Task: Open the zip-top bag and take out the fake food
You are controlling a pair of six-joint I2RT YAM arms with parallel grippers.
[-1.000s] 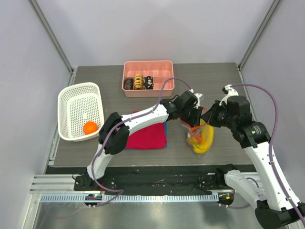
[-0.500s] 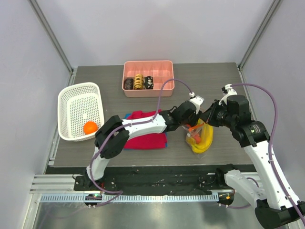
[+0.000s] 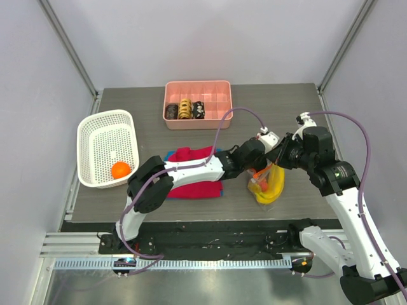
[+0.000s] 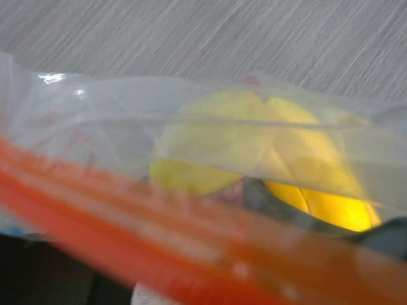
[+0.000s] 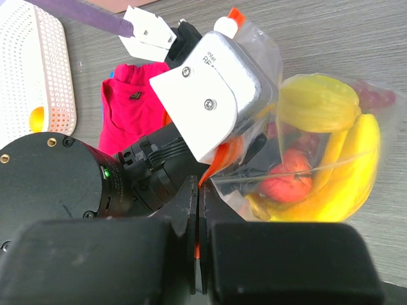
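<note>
The clear zip-top bag (image 3: 269, 184) lies at the table's right front, holding a yellow banana (image 5: 356, 171), a small red fruit (image 5: 289, 181) and other yellow pieces. My right gripper (image 5: 199, 197) is shut on the bag's orange zip strip (image 5: 226, 155) and shows in the top view (image 3: 278, 157). My left gripper (image 3: 257, 166) is at the bag's mouth; a dark finger (image 5: 259, 149) reaches inside. In the left wrist view the blurred strip (image 4: 127, 235) covers the jaws and yellow fruit (image 4: 254, 140) shows through the plastic. A round orange ball (image 3: 120, 169) lies in the white basket (image 3: 95, 136).
A folded red shirt (image 3: 194, 181) lies under the left arm, just left of the bag. A pink tray (image 3: 219, 89) with brown and dark ring pieces (image 3: 184, 110) stands at the back. The basket stands at the left edge.
My left gripper has shifted slightly at the bag's mouth, its arm lying lower over the shirt. My right gripper has kept its hold on the strip almost without moving.
</note>
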